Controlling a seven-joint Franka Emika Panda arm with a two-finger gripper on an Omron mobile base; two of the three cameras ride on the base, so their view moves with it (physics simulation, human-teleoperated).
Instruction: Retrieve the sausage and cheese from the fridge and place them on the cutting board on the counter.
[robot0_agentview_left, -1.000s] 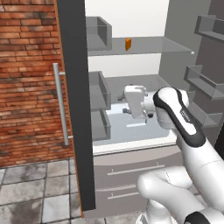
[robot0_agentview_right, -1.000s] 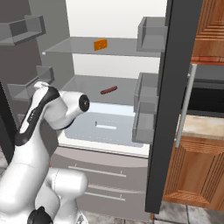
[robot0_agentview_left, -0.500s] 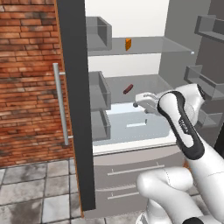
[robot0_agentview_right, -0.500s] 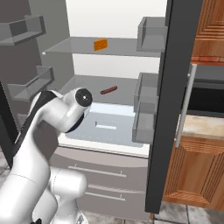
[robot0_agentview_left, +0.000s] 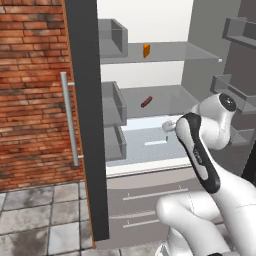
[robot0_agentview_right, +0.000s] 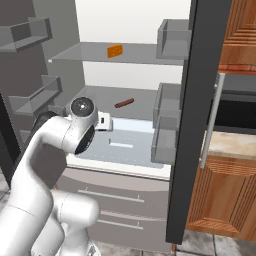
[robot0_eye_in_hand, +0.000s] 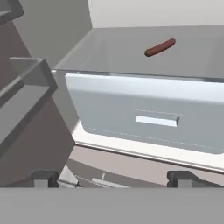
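The sausage, a short dark-red link, lies on the middle glass shelf of the fridge, set diagonally and well back from the shelf's front edge; in the hand view it sits at the upper right, beyond and above the pale drawer with its small rectangular handle; the cheese, a bright-orange wedge, rests on the upper glass shelf, a level above the sausage and apart from it; nothing is touching either of them; the pincer hangs low in front of the drawer, its two dark fingertips set wide apart with nothing between them, aimed forward and down at the drawer front, below the sausage; in the left base view the white arm reaches from the lower right into the open fridge, its hand at the front of the drawer; both fridge doors stand open, the dark edge of the left door with grey door bins on its inner face and a silver bar handle on the outside; a brick wall stands to the left of the fridge; to the right, in the right base view, a strip of the beige surface shows over orange-brown cabinets.
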